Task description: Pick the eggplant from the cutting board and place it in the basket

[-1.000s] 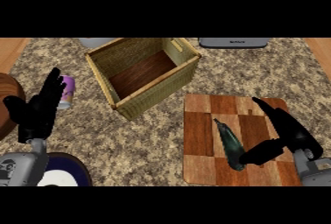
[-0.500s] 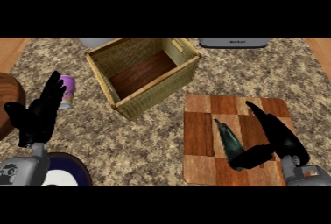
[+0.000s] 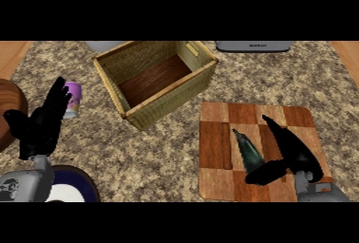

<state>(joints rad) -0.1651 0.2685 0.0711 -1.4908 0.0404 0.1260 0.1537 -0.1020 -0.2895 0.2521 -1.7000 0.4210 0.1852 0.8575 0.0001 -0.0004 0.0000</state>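
Note:
A dark green eggplant (image 3: 247, 148) lies lengthwise on the wooden cutting board (image 3: 216, 142) at the lower right. My right hand (image 3: 294, 151) is over the board just right of the eggplant, fingers straight and pointing away, thumb (image 3: 265, 173) lying across the eggplant's near end. The open wicker basket (image 3: 168, 100) stands up and to the left of the board, nothing inside. My left hand (image 3: 41, 124) rests open at the left edge, fingers up.
A small purple can (image 3: 73, 98) stands behind the left hand. A brown round object (image 3: 7, 109) sits at the far left edge, a dark blue plate (image 3: 73, 182) at the lower left. A grey appliance (image 3: 252, 46) lies at the back.
My right hand has slid left across the board toward the eggplant, and its thumb now reaches the eggplant's near end. The left hand and the eggplant have stayed put.

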